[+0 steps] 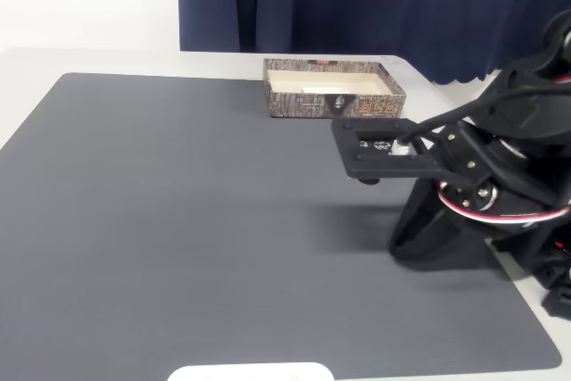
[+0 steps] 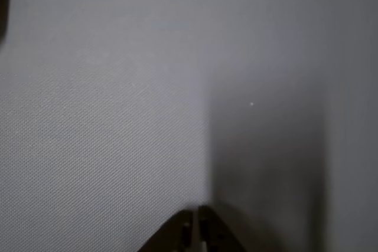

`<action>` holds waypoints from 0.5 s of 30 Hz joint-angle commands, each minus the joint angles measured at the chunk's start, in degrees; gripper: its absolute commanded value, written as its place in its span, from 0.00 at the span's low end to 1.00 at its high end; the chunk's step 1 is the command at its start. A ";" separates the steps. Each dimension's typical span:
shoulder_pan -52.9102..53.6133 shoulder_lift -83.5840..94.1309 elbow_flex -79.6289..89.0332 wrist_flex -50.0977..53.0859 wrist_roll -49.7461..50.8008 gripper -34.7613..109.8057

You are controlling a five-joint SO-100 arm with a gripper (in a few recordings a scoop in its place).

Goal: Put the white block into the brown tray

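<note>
Against a navy curtain, over a dark mat on your tabletop (image 1: 223,220), the fingers (image 2: 195,228) sit pressed together, empty, the white block (image 1: 321,88) already resting in the brown tray (image 1: 335,104) just beyond them.

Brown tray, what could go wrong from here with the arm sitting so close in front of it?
1. The gripper is shut and low over the dark mat, just in front of the brown tray. A forward swing could hit the front wall and shove the tray off the mat's back edge.
2. The pale shape inside the tray, likely the white block, barely stands out against the cream interior, so checking its placement may fail.
</note>
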State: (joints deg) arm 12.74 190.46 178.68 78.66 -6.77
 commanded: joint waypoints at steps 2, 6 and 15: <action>-0.09 -0.62 -0.26 0.70 -0.53 0.26; -0.18 -0.62 -0.26 0.70 0.09 0.26; -0.88 -0.62 -0.26 0.70 5.01 0.25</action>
State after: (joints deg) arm 12.13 190.46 178.68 79.01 -2.20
